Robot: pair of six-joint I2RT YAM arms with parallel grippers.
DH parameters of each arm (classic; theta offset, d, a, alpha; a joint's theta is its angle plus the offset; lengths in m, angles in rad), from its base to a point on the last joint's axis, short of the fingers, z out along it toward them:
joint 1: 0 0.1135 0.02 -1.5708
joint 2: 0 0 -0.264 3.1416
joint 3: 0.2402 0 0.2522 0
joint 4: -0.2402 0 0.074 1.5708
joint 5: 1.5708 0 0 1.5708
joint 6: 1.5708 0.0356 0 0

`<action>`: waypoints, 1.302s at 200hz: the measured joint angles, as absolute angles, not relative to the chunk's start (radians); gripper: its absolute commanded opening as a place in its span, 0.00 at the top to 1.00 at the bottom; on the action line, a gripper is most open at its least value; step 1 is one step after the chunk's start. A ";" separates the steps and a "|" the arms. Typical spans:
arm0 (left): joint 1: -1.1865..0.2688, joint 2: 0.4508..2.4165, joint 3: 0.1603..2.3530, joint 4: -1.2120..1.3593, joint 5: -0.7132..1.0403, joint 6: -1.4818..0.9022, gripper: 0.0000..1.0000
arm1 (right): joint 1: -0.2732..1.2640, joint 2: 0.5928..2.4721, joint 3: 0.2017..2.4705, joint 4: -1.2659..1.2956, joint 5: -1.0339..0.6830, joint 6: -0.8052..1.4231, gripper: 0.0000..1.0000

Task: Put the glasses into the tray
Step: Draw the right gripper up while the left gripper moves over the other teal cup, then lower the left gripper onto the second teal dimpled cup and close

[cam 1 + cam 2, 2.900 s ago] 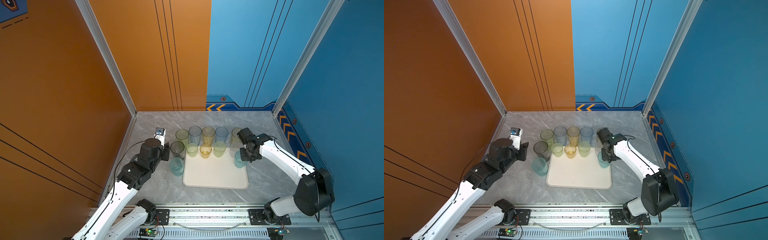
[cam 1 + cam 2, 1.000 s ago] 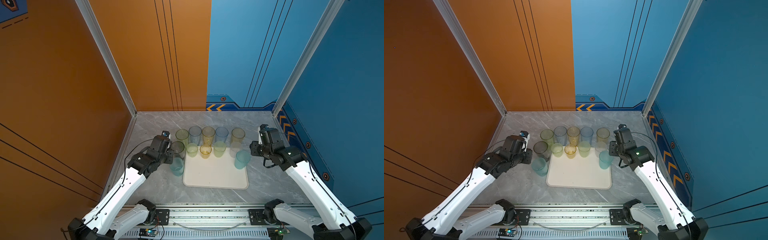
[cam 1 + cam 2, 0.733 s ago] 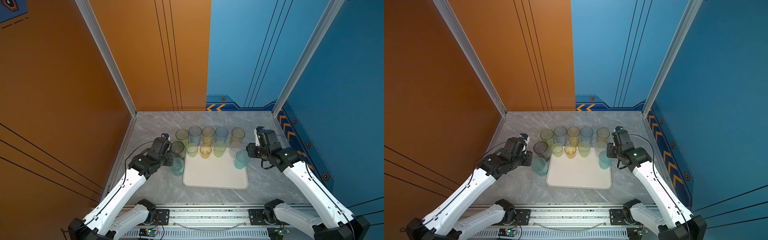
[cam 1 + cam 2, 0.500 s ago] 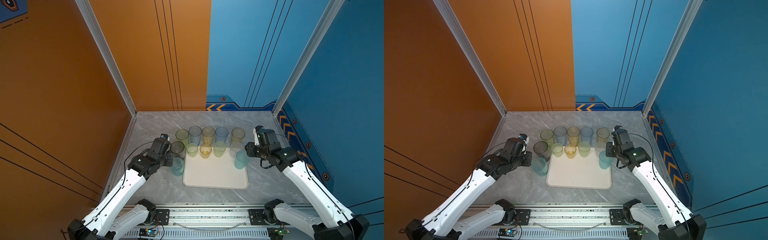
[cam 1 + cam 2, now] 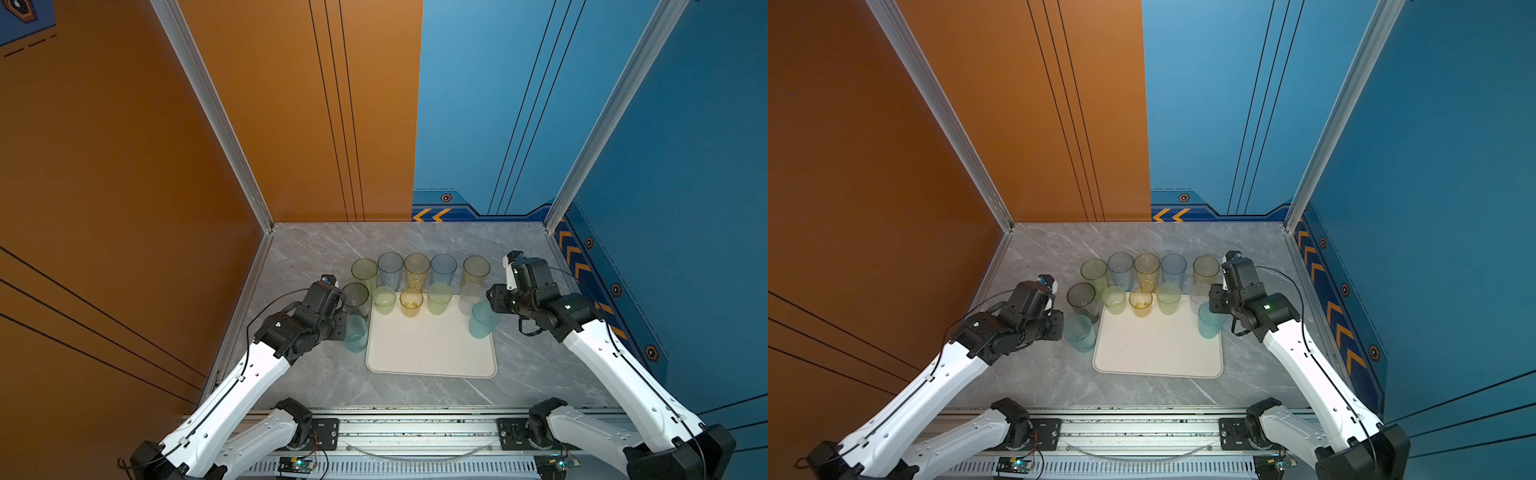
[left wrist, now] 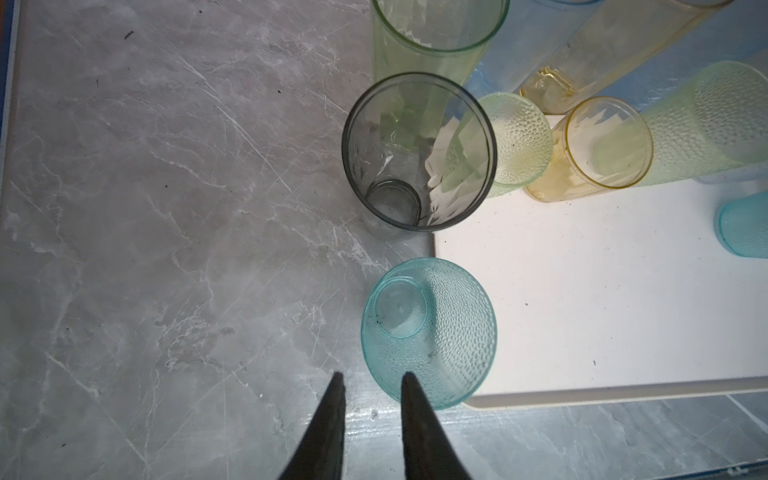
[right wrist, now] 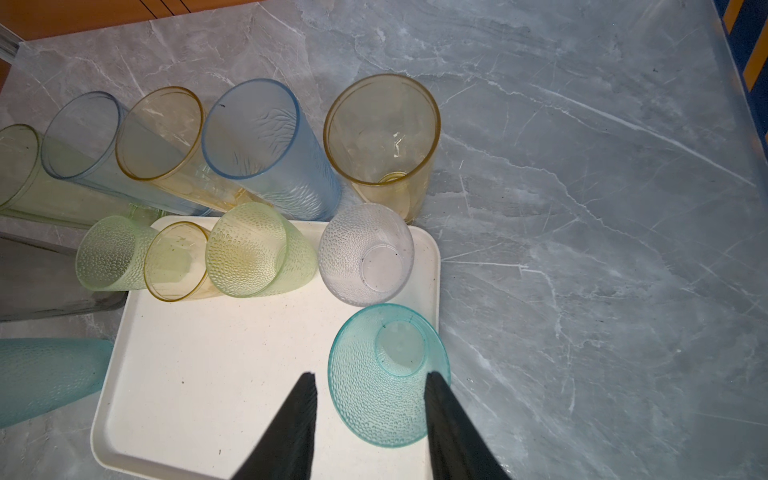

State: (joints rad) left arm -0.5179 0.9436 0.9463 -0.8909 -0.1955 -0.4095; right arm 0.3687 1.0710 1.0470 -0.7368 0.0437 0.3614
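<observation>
The cream tray (image 5: 432,357) lies mid-table. Short glasses stand along its far edge: green (image 5: 384,299), yellow (image 5: 411,302), green (image 5: 439,297) and clear (image 5: 471,297). A teal glass (image 7: 388,374) stands inside the tray's right rim. My right gripper (image 7: 370,376) is open above it, one finger over its rim and the other just clear of it. Another teal glass (image 6: 428,332) stands on the table beside the tray's left edge. My left gripper (image 6: 372,380) is narrowly open over its near rim, gripping nothing. A smoky grey glass (image 6: 417,151) stands beyond it.
Several tall glasses, green (image 5: 364,270), blue (image 5: 390,266), yellow (image 5: 417,268), blue (image 5: 443,268) and yellow (image 5: 476,268), line the marble table behind the tray. Orange wall on the left, blue wall on the right. A metal rail (image 5: 415,428) runs along the front.
My right gripper has risen and opened above the teal glass in the tray. The left gripper has come down. No glass has shifted.
</observation>
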 measured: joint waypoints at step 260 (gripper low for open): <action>-0.452 1.113 0.863 -0.785 -0.166 -0.434 0.75 | 0.372 1.073 1.033 -0.708 -0.024 0.337 0.58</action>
